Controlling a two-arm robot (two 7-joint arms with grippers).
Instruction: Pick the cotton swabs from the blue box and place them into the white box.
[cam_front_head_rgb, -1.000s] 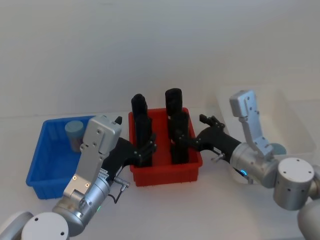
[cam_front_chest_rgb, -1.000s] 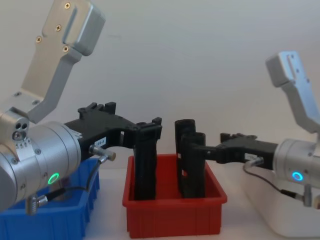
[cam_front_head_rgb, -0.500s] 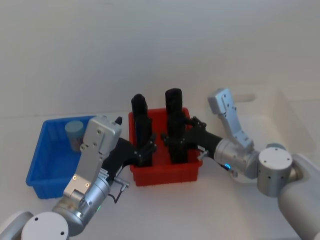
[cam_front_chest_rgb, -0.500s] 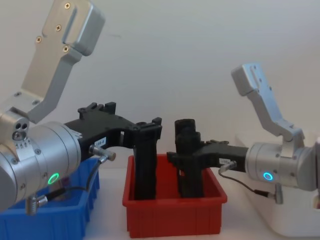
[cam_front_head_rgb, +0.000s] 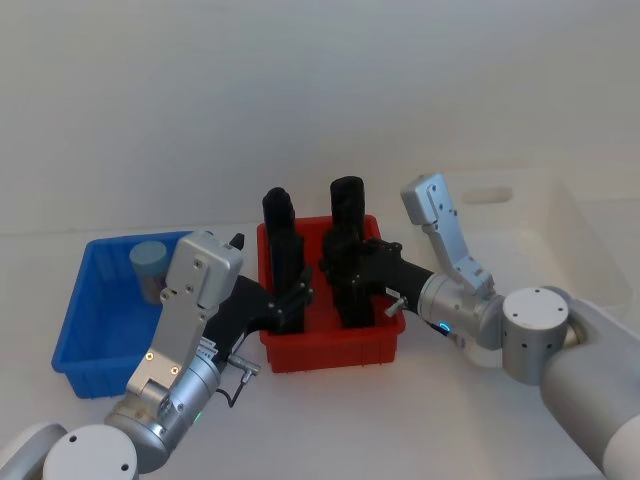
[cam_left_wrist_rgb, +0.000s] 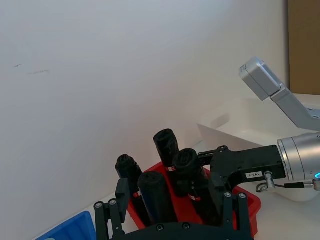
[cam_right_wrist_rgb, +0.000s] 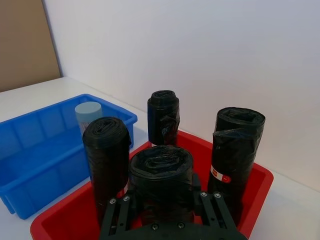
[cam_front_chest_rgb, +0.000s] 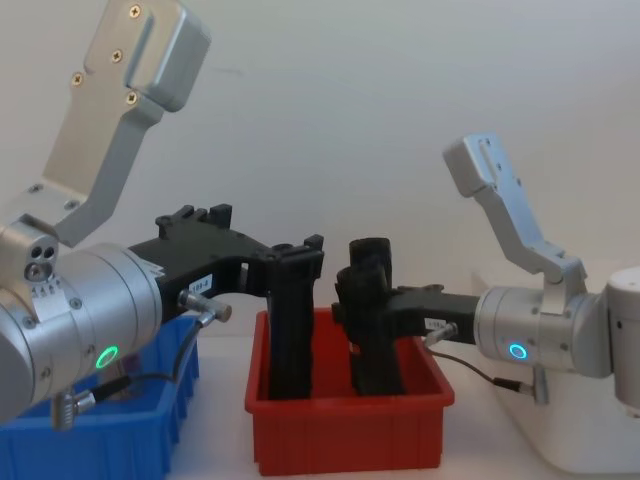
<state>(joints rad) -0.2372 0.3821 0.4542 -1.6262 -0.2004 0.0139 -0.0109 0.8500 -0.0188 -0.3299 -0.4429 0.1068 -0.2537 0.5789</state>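
Right gripper (cam_front_head_rgb: 345, 262) has moved left over the red bin (cam_front_head_rgb: 330, 340).

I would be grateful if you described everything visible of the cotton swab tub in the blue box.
The cotton swabs are a small upright cylinder with a flat pale blue-grey lid; in the head view a darker band shows lower on its side. It stands inside the blue box, toward the far corner nearest the red bin. Its lower part is hidden by the box wall and the left arm. Neither the left gripper nor the right gripper touches it; both are at the red bin.
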